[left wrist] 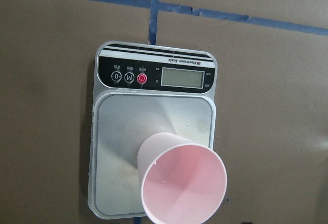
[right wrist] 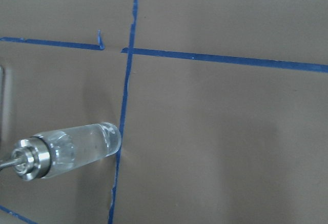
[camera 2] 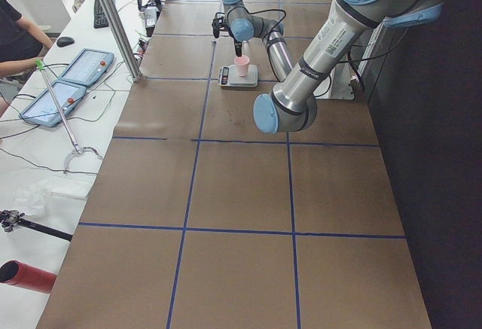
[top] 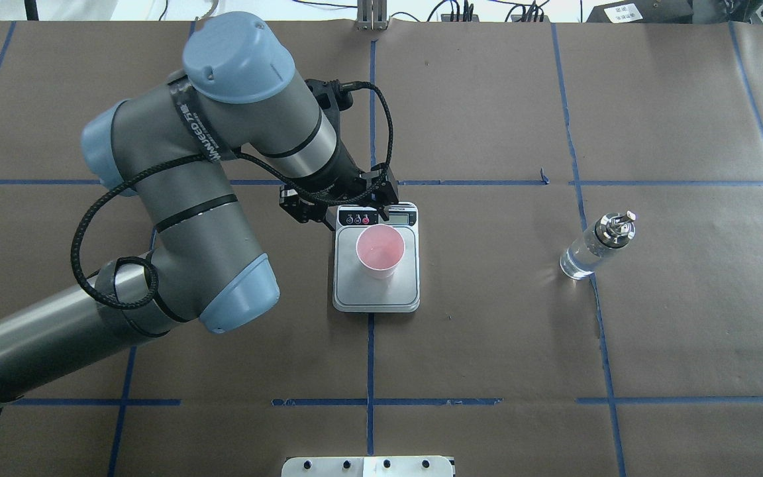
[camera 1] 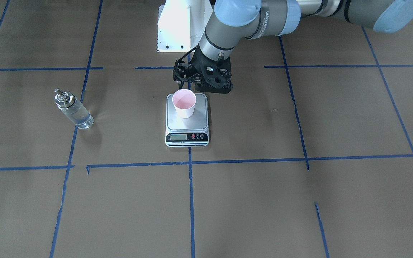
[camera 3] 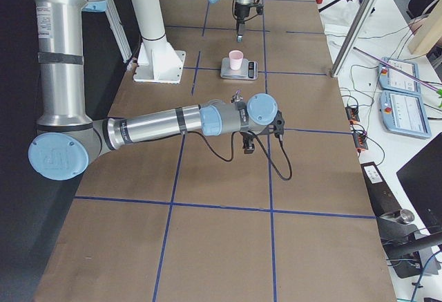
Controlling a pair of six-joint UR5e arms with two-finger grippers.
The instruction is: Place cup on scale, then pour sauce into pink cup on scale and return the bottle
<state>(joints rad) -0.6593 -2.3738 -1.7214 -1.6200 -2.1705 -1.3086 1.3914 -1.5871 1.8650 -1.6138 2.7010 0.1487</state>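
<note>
The pink cup point(camera 1: 184, 103) stands upright on the steel platform of the scale point(camera 1: 200, 120), toward its robot-side end. It also shows in the overhead view point(top: 380, 250) and the left wrist view point(left wrist: 182, 185), and looks empty. My left gripper point(camera 1: 201, 83) hangs open above the cup, apart from it, holding nothing. The bottle point(camera 1: 74, 109) of clear sauce stands alone on the table to my right, and shows in the right wrist view point(right wrist: 66, 149). My right gripper point(camera 3: 248, 146) hovers beyond the bottle; it is open.
The robot's white base point(camera 1: 177, 25) stands behind the scale. Blue tape lines cross the brown table paper. In the exterior left view a side bench with tablets point(camera 2: 75, 80) and a metal post point(camera 2: 113, 20) lie past the table's far edge.
</note>
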